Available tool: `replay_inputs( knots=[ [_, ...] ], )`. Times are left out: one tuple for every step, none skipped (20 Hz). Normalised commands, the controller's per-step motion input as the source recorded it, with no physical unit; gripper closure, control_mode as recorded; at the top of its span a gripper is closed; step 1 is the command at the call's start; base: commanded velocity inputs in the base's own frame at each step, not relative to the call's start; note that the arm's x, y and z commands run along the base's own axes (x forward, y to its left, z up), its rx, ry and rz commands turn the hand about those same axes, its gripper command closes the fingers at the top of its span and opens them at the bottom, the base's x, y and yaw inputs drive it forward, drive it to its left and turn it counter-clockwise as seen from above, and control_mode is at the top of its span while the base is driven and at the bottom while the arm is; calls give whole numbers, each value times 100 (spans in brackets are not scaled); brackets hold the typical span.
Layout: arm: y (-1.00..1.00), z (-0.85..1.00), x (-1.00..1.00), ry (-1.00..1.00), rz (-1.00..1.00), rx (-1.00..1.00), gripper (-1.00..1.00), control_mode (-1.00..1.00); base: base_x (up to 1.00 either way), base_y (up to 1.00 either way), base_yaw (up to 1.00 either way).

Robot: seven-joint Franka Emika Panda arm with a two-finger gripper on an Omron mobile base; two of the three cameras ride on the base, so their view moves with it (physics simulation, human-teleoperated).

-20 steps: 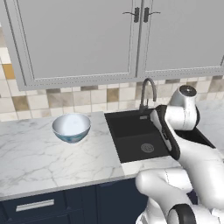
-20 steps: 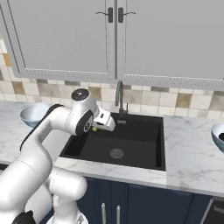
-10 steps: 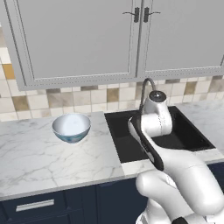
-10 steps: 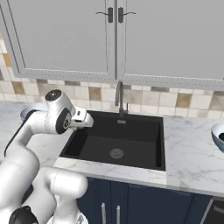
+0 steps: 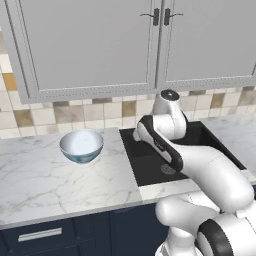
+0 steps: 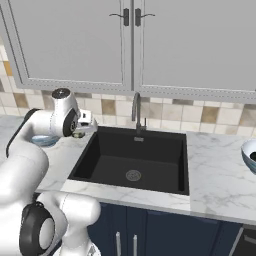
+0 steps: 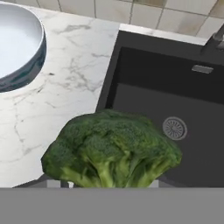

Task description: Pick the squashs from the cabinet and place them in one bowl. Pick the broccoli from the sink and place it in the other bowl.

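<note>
Hand view, from its left: a white-lined bowl (image 7: 17, 46) with a blue-grey outside stands on the marble bench (image 7: 65, 87); lower and nearer the middle, the broccoli (image 7: 111, 151) sits close before the camera, its pale stem pointing down to where the claw (image 7: 109, 184) grips it, the fingertips themselves hidden behind the floret; the claw is partly closed with the broccoli between its fingers; behind it, to the right, lies the black sink (image 7: 175, 109) with its round drain (image 7: 174, 128), and the foot of the grey tap (image 7: 214, 41) shows at the upper right corner; the broccoli hangs above the sink's left rim and the strip of bench beside it. Left base view: the bowl (image 5: 81, 145) stands on the bench (image 5: 55, 175) well left of the sink (image 5: 150, 160); grey wall cupboards (image 5: 100, 45) hang above. Right base view: the claw (image 6: 82, 131) holds a speck of green over the bench between the bowl (image 6: 44, 140) and the sink (image 6: 135, 157); at the far right edge a second bowl (image 6: 249, 155) rests on the bench.
</note>
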Motion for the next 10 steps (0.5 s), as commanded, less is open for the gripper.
replay_inputs(
  knots=[
    [78,0,26,4,16,0,100,-100,0,0,0],
    [79,0,20,3,14,-1,100,-100,0,0,0],
    [79,0,19,1,12,-1,100,-100,0,0,0],
    [79,0,19,0,12,-1,100,-100,0,0,0],
    [78,0,19,0,12,-2,100,-100,0,0,0],
    [75,1,12,1,11,-4,100,-100,0,0,0],
    [72,8,11,3,8,-7,100,-100,0,0,0],
    [73,12,17,2,4,-10,100,-100,0,0,0],
    [65,22,19,0,0,-9,100,-100,0,0,0],
    [59,31,14,0,0,-6,100,-100,0,0,0]
  ],
)
